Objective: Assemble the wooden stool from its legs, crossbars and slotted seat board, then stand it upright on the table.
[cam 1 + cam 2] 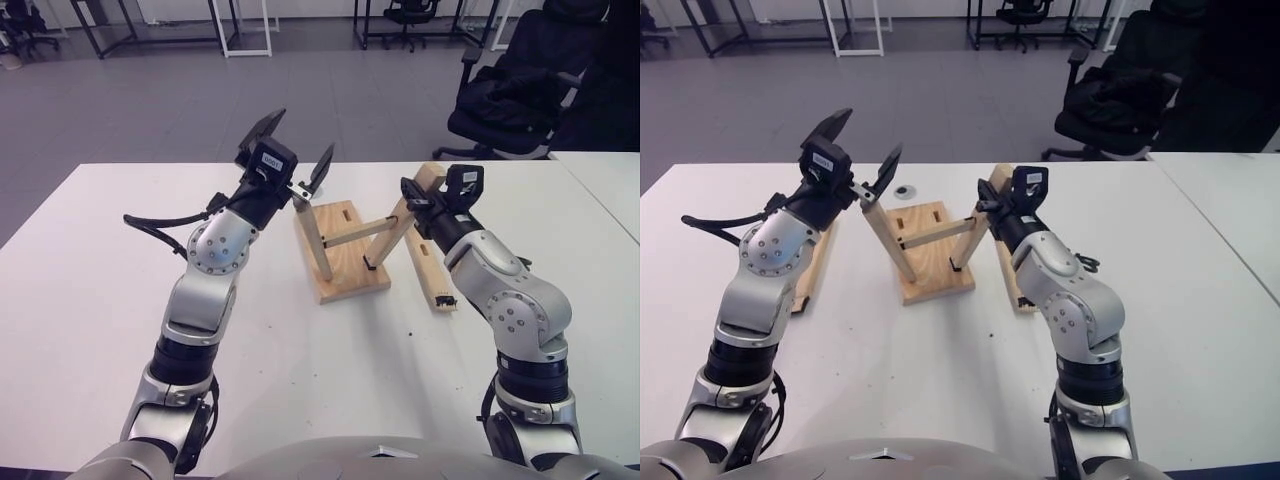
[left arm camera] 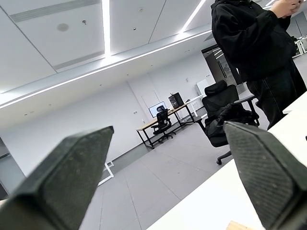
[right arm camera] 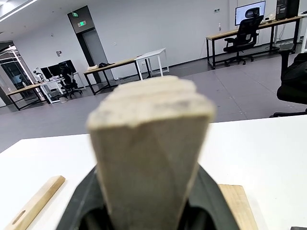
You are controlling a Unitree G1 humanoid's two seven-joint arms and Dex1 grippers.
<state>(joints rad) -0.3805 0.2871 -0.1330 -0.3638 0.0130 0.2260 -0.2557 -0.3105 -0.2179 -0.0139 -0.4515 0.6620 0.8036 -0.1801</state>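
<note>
The left arm and right arm are rounded silver housings joined by black cylindrical segments. A black cable loops off the left arm. The black left gripper bears a white label.

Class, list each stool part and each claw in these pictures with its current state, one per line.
Left claw: open, holding nothing.
Right claw: shut on the right leg.
Seat board: flat on the table.
Left leg: standing tilted in the seat board.
Right leg: tilted, gripped.
Crossbar: joining both legs.
Loose piece: lying on the table.
</note>
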